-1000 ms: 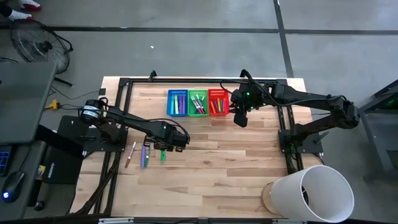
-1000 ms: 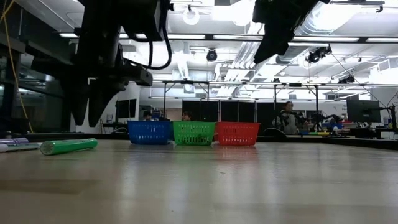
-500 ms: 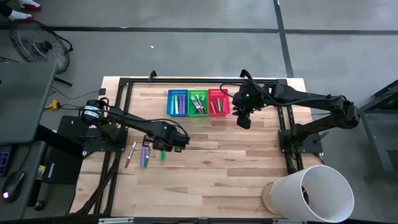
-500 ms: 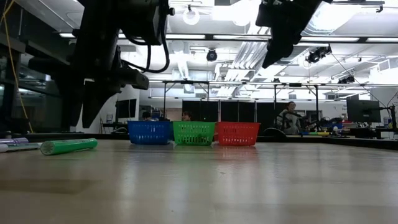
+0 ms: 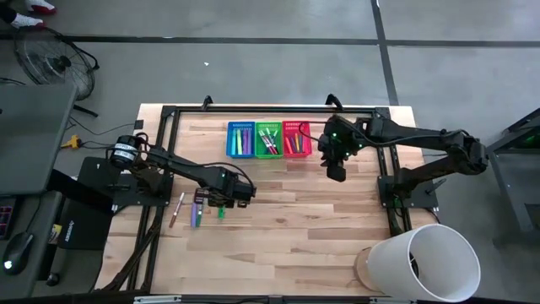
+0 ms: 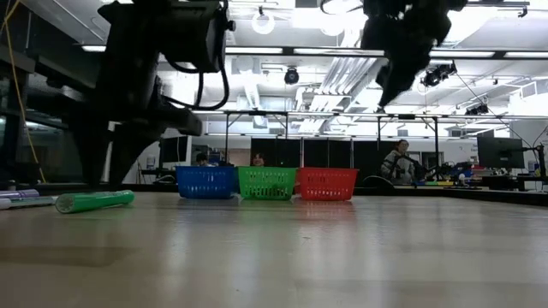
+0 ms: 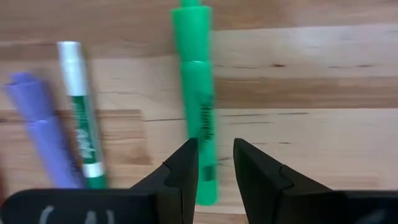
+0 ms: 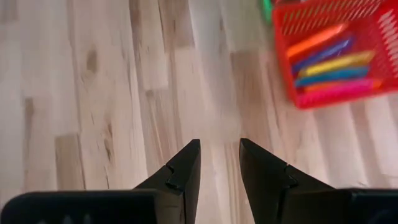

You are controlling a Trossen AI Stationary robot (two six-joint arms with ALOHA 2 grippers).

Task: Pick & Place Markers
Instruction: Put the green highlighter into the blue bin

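Observation:
Three markers lie flat on the table's left part: a green marker point(image 5: 221, 211) point(image 7: 196, 106) point(image 6: 94, 201), a white-and-green marker point(image 7: 81, 118) and a purple marker point(image 5: 196, 211) point(image 7: 43, 140). A thin reddish one point(image 5: 175, 209) lies farther left. More markers fill the blue basket point(image 5: 240, 139), green basket point(image 5: 268, 139) and red basket point(image 5: 295, 139) point(image 8: 336, 56). My left gripper point(image 5: 223, 199) point(image 7: 216, 149) hangs low over the green marker's near end, narrowly open, one finger on either side. My right gripper point(image 5: 336, 172) point(image 8: 219, 149) is narrowly open and empty, in the air right of the red basket.
A large white cylinder point(image 5: 422, 262) stands at the table's near right corner. Black frame rails point(image 5: 270, 110) run along the far edge and both sides. Bare wood lies between the baskets and the near edge.
My right gripper has moved away from the red basket, toward the table's right and near edges. My left gripper has come down and slightly left, closer over the green marker. The markers have stayed where they were.

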